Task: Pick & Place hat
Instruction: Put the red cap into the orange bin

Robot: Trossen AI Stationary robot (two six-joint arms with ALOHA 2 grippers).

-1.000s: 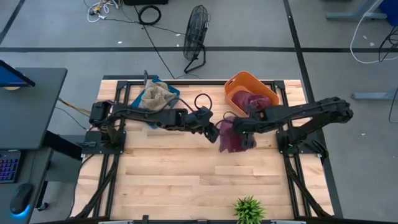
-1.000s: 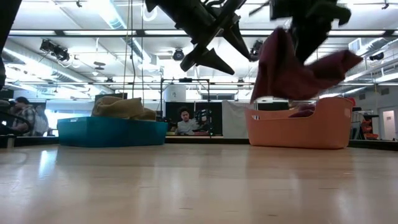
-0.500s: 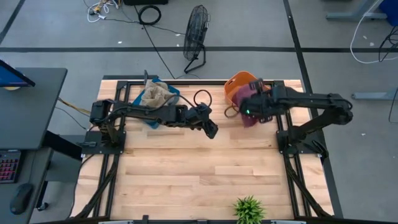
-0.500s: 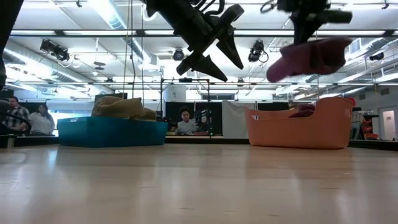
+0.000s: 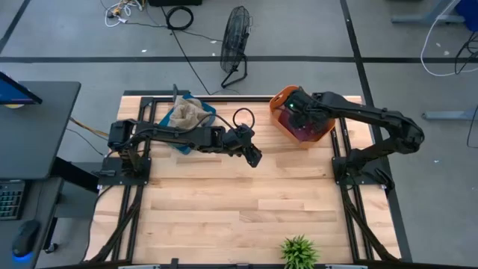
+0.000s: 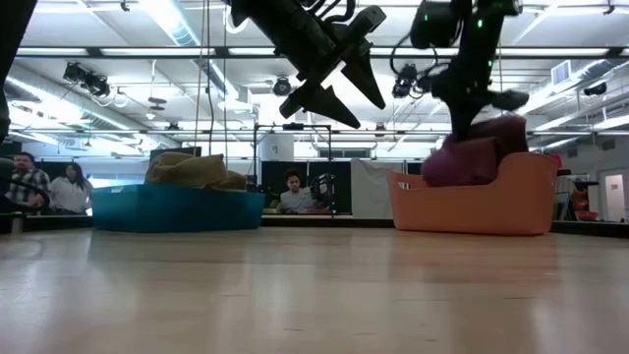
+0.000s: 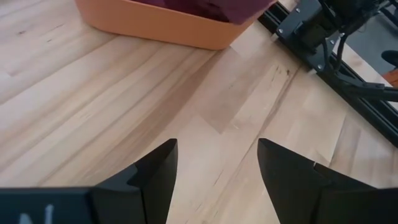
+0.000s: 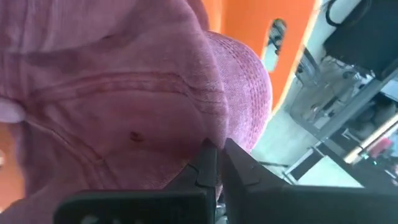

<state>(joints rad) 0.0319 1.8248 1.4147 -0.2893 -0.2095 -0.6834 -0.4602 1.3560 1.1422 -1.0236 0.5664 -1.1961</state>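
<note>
The orange bin at the counter's far right holds maroon cloth, and my right gripper reaches down into it, fingers pinched together on the maroon hat. The hat bunches over the bin's rim; I cannot tell which way its long axis runs. The blue bin at far left carries a tan hat. My left gripper hovers mid-counter, fingers apart, holding nothing.

Maroon hat, orange bin, teal bin of tan, possibly knitted, cloth, pale wood table
</note>
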